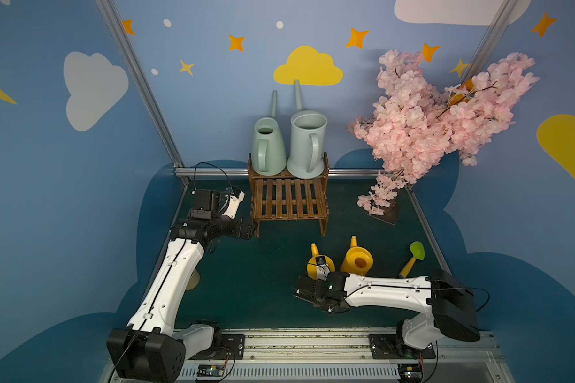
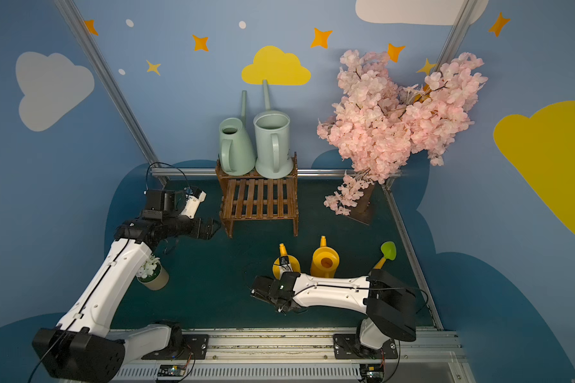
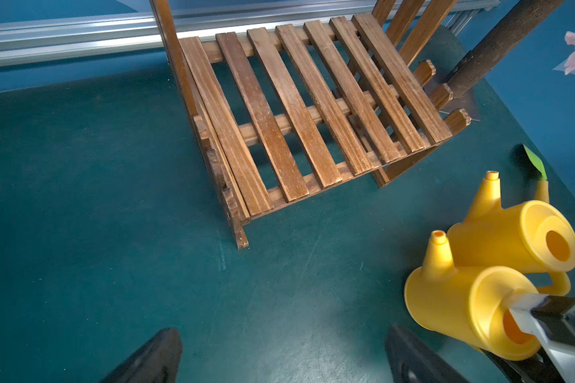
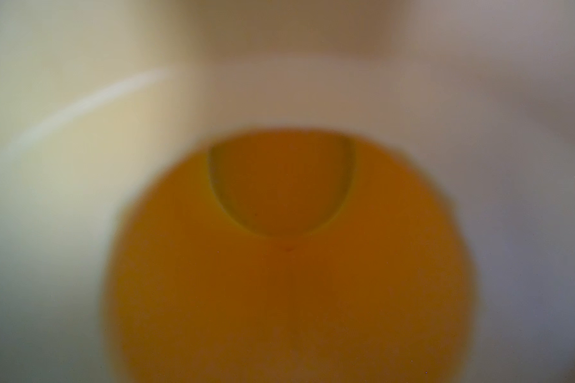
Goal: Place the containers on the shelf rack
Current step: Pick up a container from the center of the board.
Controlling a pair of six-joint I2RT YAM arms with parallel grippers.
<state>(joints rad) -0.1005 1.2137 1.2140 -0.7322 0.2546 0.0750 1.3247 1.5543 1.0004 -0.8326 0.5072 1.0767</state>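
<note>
The dark wooden shelf rack [image 1: 287,202] [image 3: 296,109] stands at the back middle. On its upper tier are a mint watering can [image 1: 268,149] and a taller grey-blue one [image 1: 307,146]; the lower tier is bare. Two small yellow cans stand on the mat in front. My right gripper [image 1: 320,265] [image 2: 284,265] is shut on the left yellow can [image 1: 311,268] [image 3: 452,298], at its handle side. Blurred yellow [image 4: 289,265] fills the right wrist view. The other yellow can [image 1: 357,260] stands free beside it. My left gripper [image 1: 251,227] [image 3: 279,348] is open and holds nothing, by the rack's front left leg.
A pink blossom tree [image 1: 429,109] on a plate fills the back right. A green-headed yellow scoop [image 1: 414,257] lies right of the yellow cans. A small pot of white flowers [image 2: 153,272] sits under my left arm. A metal rail [image 1: 213,171] edges the mat behind.
</note>
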